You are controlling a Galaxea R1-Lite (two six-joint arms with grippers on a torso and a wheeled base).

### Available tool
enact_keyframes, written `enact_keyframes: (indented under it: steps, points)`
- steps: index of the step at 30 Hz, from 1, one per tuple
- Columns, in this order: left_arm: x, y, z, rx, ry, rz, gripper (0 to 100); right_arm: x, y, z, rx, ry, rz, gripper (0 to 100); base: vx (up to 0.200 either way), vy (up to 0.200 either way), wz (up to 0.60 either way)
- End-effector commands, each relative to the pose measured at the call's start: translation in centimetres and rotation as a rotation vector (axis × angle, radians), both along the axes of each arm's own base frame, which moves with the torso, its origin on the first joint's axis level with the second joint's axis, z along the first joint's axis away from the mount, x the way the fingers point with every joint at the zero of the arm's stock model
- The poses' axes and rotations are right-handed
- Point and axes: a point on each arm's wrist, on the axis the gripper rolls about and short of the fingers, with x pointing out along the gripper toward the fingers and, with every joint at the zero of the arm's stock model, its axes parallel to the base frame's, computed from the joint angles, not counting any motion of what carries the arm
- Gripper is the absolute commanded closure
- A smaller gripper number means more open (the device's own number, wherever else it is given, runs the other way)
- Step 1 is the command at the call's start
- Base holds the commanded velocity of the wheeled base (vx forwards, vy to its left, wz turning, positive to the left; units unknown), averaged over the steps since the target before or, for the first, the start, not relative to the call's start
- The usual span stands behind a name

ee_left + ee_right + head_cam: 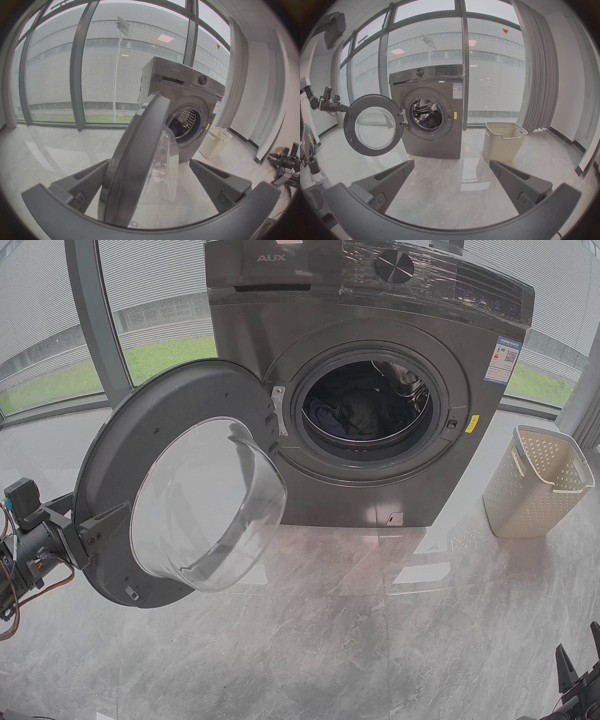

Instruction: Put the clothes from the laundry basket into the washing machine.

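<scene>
Two grippers flank the washing machine [350,315], and both are spread wide. Farthest to the machine's left, the left gripper [150,164] sits at the outer rim of the machine's door [125,446], on the side away from the hinge. Its fingers [87,184] are well apart with the door's edge standing between them, and one finger lies along the door's inner face. Whether either pad actually presses on the rim cannot be told. The door stands fully open to the left of the machine's front, its clear glass bowl [206,509] bulging toward the room. In the middle of the machine's front the round drum [406,380] is uncovered, and the clothes [347,415], a dark heap of fabric, lie inside it toward the bottom. Just to the right of the machine, apart from its side panel, the laundry basket [537,490], cream with perforated walls, stands upright on the grey tiled floor [350,627]. Further right and well out in front of the machine, the right gripper [451,164] hangs low over the floor. Its fingers are parted as widely as the left's, with nothing between them, and it faces the machine and the basket.
</scene>
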Motion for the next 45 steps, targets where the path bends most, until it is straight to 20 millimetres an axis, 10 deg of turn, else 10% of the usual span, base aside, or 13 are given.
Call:
enact_keyframes:
  steps: [1, 15, 29, 36, 45]
  points:
    - [0.7, -1.3, -0.8, 0.002, 0.044, -0.081, 0, 0.0, 0.0, -0.5, 0.000, 0.003, 0.002, 0, 0.000, 0.000, 0.00]
    - [-3.9, -5.4, -1.1, -0.027, 0.023, -0.438, 0, 0.0, 0.0, -0.5, 0.000, 0.003, 0.002, 0, 0.000, 0.000, 0.00]
    - [-6.1, -3.8, 0.8, -0.091, -0.091, -0.395, 0, 0.0, 0.0, -0.5, 0.000, 0.003, 0.003, 0, 0.000, 0.000, 0.00]
    - [-3.2, -1.4, 0.7, -0.046, -0.070, -0.080, 0, 0.0, 0.0, -0.5, 0.000, 0.003, 0.003, 0, 0.000, 0.000, 0.00]
    - [-1.8, -2.1, -0.6, 0.001, 0.001, -0.118, 0, 0.0, 0.0, -0.5, 0.000, 0.003, 0.003, 0, 0.000, 0.000, 0.00]
